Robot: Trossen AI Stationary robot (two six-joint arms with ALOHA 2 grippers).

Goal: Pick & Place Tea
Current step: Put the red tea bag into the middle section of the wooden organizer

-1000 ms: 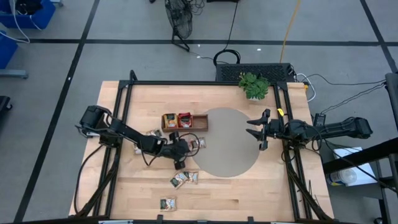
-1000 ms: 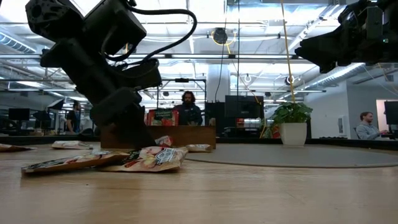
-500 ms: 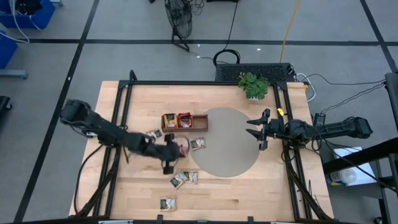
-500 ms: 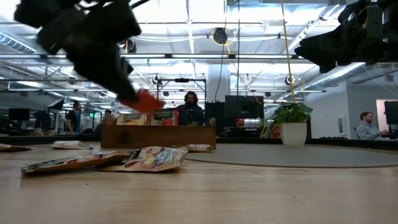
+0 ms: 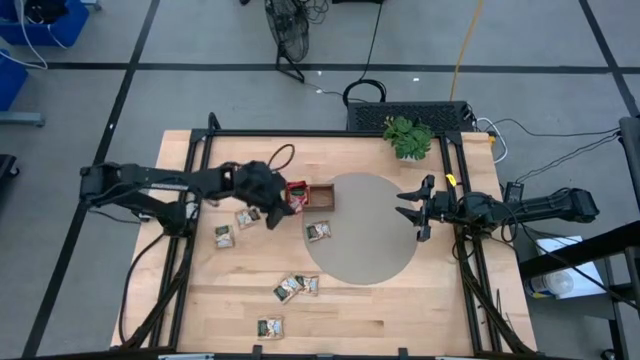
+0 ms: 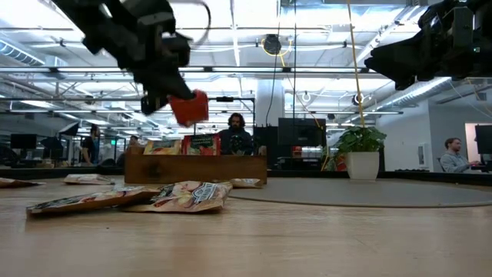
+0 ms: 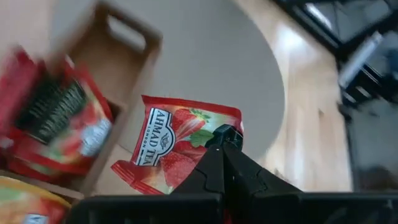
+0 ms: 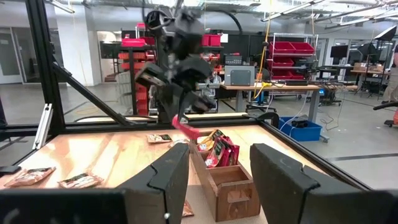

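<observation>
Left hand (image 5: 277,203): clenched on a red Ahmad strawberry tea sachet (image 7: 180,146), brand legible in the left wrist view only; held airborne beside the wooden tray (image 5: 318,196). Right hand (image 5: 408,209): fingers spread, empty, at the grey mat's (image 5: 365,230) 3 o'clock edge. Loose sachets (image 5: 296,287) at 6 o'clock on the table (image 5: 420,300).

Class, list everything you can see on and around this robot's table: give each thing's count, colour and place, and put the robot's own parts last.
Held sachet: one, red, clamped above the tray.
Tray: one, brown wood, back-centre of the table; yellow and red sachets stand in it.
Loose sachets: about seven, mixed colours, flat on the table in front of the tray.
Round mat: one, grey-brown, right of the tray.
Potted plant: one, green, back right.
Table: one, light wood.
People: at least two, in the room behind.
Left gripper: shut on the red sachet, over the tray.
Right gripper: open, waiting at the mat's right edge.
</observation>
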